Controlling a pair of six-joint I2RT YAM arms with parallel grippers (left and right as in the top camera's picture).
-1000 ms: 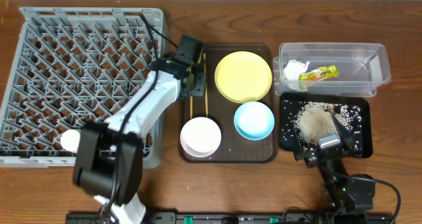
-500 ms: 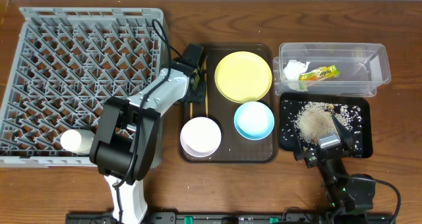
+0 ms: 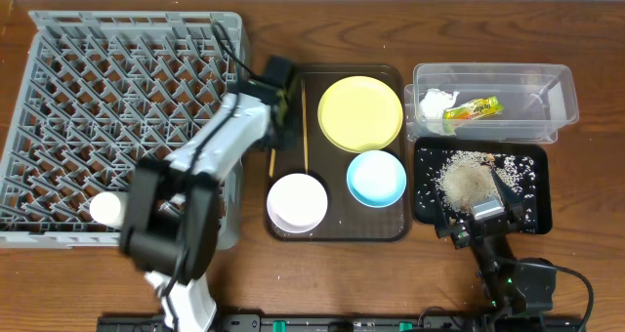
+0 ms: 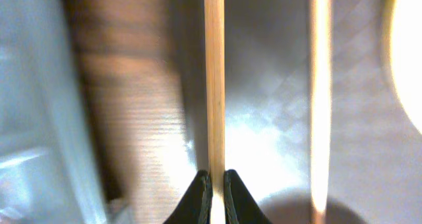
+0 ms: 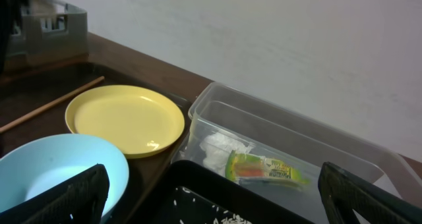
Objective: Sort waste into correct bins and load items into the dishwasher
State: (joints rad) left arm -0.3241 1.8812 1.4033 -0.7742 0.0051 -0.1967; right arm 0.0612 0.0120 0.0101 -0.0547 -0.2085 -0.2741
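My left gripper [image 4: 215, 184] is shut on one wooden chopstick [image 4: 214, 85], which runs straight ahead from its jaws. Overhead, that gripper [image 3: 281, 105] hangs at the left rim of the brown serving tray [image 3: 337, 232]. The second chopstick [image 3: 304, 127] lies on the tray beside the yellow plate [image 3: 360, 113]. A light-blue bowl [image 3: 377, 178] and a white bowl [image 3: 298, 202] also sit there. My right gripper [image 5: 211, 204] stands open and empty over the near end of the black tray [image 3: 535, 195] of rice crumbs [image 3: 469, 181].
The grey dishwasher rack [image 3: 117, 98] fills the left side, with a white cup [image 3: 105, 208] at its front edge. The clear tub [image 3: 547, 88] at the back right holds a napkin [image 3: 433, 104] and a snack wrapper [image 3: 473, 108].
My left gripper has closed onto the chopstick, whose near end has shifted left toward the tray's edge. The left arm has moved only slightly. The right arm has stayed still.
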